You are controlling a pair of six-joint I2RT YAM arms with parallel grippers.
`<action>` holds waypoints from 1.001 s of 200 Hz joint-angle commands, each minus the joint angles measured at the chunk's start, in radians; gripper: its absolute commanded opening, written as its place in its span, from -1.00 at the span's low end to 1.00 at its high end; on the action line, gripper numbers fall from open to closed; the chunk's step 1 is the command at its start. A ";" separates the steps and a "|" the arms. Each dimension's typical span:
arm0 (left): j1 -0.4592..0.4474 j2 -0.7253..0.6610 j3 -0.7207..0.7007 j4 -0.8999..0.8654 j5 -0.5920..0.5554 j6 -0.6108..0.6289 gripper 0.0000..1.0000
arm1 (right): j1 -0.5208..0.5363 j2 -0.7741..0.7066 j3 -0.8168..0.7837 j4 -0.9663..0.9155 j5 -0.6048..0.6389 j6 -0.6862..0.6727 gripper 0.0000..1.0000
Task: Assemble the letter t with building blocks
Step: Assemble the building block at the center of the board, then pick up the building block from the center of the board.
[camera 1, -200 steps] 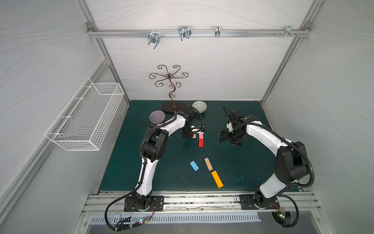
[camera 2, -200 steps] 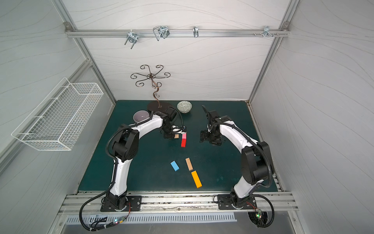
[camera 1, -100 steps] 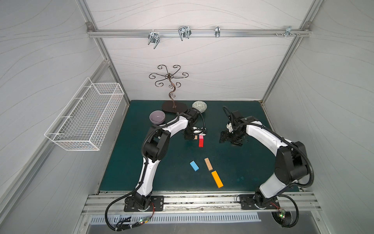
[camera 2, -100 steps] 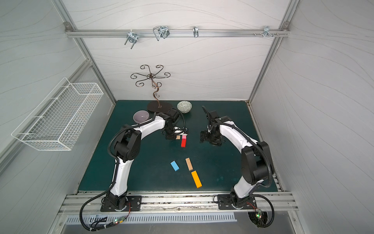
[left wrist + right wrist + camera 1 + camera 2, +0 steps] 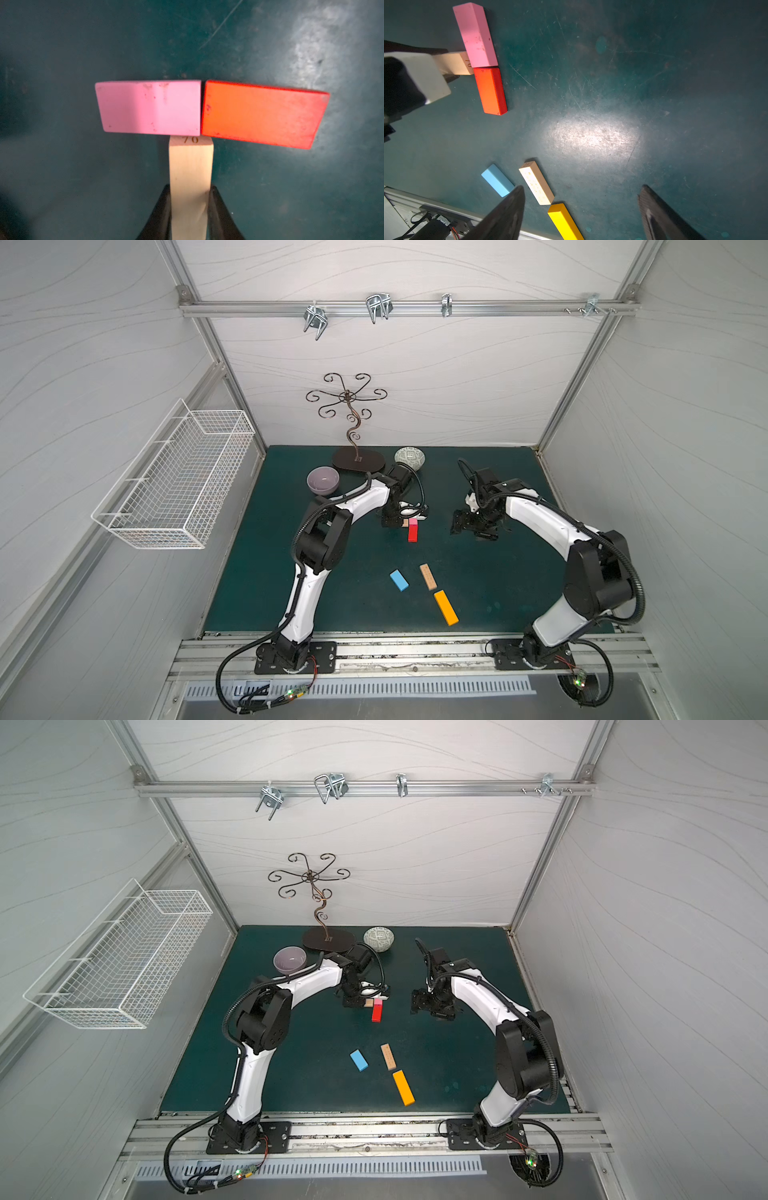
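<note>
Two down: pink block and red block sit end to end mid-frame in a top view, likely the stem. Left gripper pinches a tan block against their seam, probably as crossbar. Right gripper hangs spread, empty; blue block and orange block wait lower centre.

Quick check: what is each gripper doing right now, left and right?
Left gripper: closed, holding a tan wooden bar.
Right gripper: open, holding nothing.
</note>
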 commanded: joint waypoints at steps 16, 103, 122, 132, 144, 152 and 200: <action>-0.002 0.019 -0.010 0.041 -0.027 0.012 -0.15 | -0.004 -0.032 -0.013 -0.010 -0.005 0.007 0.74; -0.004 0.012 0.052 -0.030 -0.072 -0.169 0.20 | 0.057 -0.051 -0.007 -0.019 0.066 -0.055 0.72; -0.003 -0.027 0.088 -0.091 -0.065 -0.304 0.34 | 0.158 -0.062 0.003 -0.034 0.158 -0.105 0.73; -0.005 -0.070 0.075 -0.085 -0.058 -0.367 0.42 | 0.207 -0.058 0.006 -0.041 0.182 -0.122 0.73; -0.008 -0.121 0.068 -0.088 -0.044 -0.436 0.92 | 0.255 -0.055 -0.004 -0.038 0.187 -0.143 0.73; -0.011 -0.152 0.069 -0.081 -0.056 -0.492 0.98 | 0.278 -0.054 -0.016 -0.029 0.161 -0.162 0.73; 0.089 -0.188 0.260 -0.205 -0.389 -1.148 0.98 | 0.388 -0.062 -0.096 0.017 0.147 -0.197 0.67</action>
